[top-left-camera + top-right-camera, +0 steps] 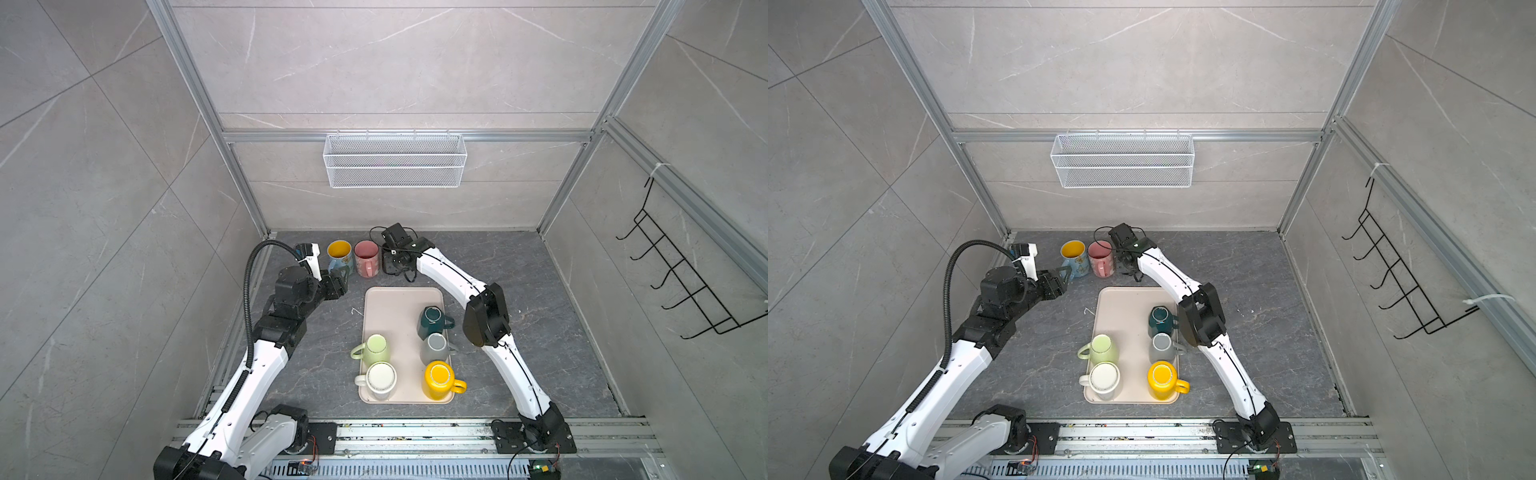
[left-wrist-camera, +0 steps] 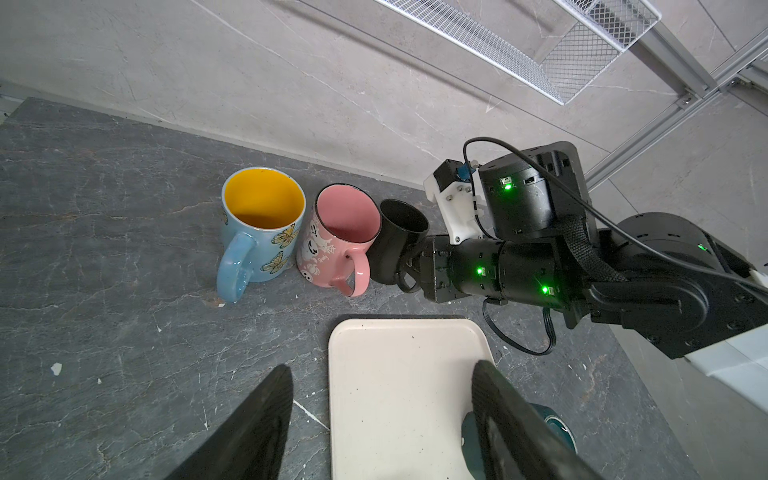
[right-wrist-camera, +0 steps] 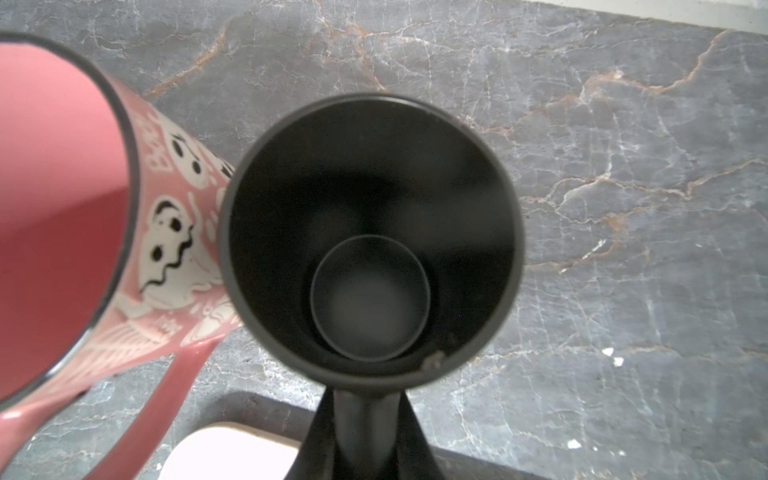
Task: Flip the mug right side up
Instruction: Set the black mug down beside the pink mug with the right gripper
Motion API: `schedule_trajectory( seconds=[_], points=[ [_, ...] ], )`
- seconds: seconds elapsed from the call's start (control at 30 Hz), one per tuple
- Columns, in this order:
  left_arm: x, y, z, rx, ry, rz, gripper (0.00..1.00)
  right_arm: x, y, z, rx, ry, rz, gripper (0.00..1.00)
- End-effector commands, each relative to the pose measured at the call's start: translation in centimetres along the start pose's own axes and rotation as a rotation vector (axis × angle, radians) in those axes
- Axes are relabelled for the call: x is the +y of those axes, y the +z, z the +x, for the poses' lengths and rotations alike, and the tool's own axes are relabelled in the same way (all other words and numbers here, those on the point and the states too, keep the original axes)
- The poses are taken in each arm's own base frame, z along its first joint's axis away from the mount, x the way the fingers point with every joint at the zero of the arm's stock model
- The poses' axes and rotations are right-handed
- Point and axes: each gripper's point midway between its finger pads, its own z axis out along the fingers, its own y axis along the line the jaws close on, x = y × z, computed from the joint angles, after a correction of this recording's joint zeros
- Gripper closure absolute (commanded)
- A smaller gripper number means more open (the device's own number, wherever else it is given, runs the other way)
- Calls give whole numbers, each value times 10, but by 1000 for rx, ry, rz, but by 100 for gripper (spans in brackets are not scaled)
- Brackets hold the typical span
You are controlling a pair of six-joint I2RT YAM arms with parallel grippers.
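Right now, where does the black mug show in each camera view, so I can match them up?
In a top view: black mug at the rear, right of the pink mug.
In a top view: black mug, same place.
Left wrist: centre, open mouth up, handle in the right hand.
Right wrist: fills the centre, seen down its mouth.
Shared landmark: the pink mug beside it.

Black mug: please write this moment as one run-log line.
black mug: mouth up, beside pink mug | right claw: shut on its handle | left claw: open, empty
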Motion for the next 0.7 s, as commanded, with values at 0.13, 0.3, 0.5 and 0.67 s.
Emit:
schedule_trajectory(
  seconds=[0.13,0.3,0.5,0.67],
  points=[
    [2,-5,-4,-30,2,-4,30,0,-8,-8,-42,30,9,98],
    [1,-8,-5,-34,7,-2,30,1,-9,-6,-38,30,14,93],
    [1,-11,-4,-37,6,-2,30,1,-11,-1,-31,27,20,88],
    [0,-11,-3,-34,1,2,30,4,-14,2,-38,5,37,85]
  ],
)
